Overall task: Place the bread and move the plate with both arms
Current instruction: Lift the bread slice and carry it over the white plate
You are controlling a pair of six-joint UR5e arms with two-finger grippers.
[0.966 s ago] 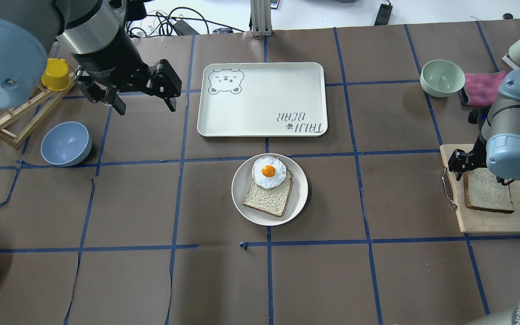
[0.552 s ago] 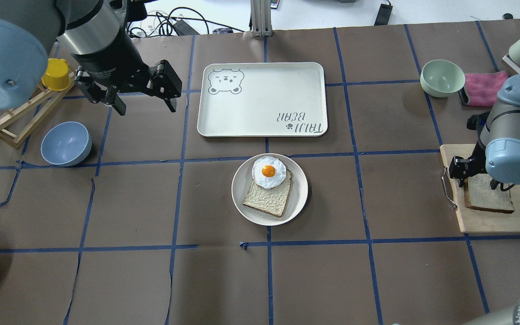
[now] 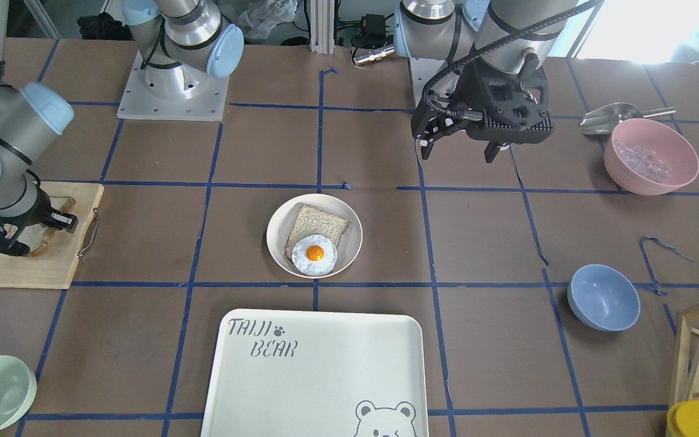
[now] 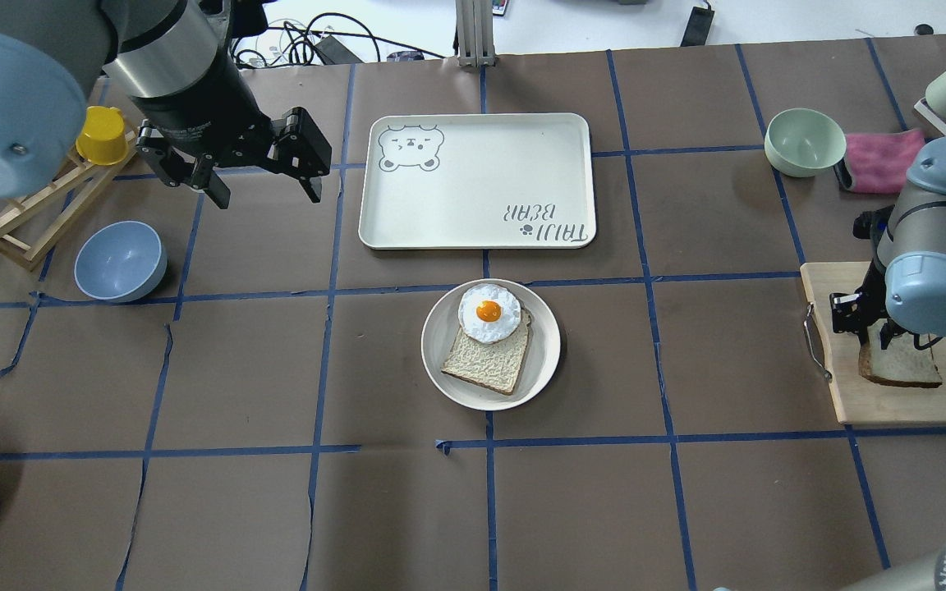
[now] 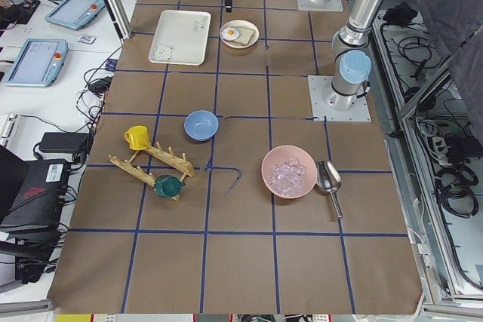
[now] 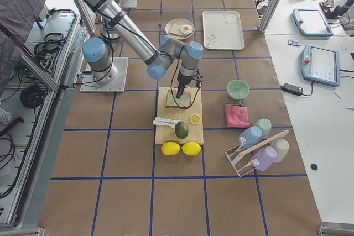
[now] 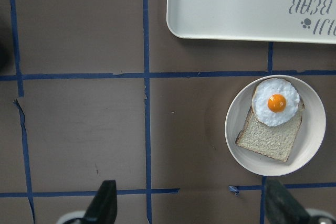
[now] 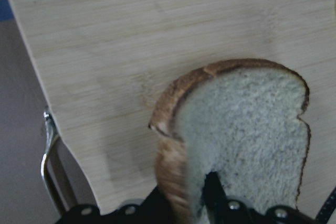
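Observation:
The plate (image 4: 547, 349) sits mid-table with one bread slice (image 4: 485, 363) and a fried egg (image 4: 489, 313) on it; it also shows in the left wrist view (image 7: 315, 132) and the front view (image 3: 276, 238). A second bread slice (image 4: 904, 369) is on the wooden cutting board (image 4: 892, 406) at the right. My right gripper (image 4: 871, 332) is still closing on this bread (image 8: 247, 124) at one edge, over the board. My left gripper (image 4: 266, 193) is open and empty, above the table left of the tray.
The bear-print tray (image 4: 481, 180) lies just behind the plate. A blue bowl (image 4: 120, 261) and a wooden rack (image 4: 13, 222) are at the left, a green bowl (image 4: 804, 141) and pink cloth (image 4: 879, 160) at the right. A pink bowl (image 3: 651, 156) is near the robot's left.
My right gripper has come down onto the bread on the board and is still closing on it; the slice's left edge has risen, so it looks narrower. The left arm has not moved.

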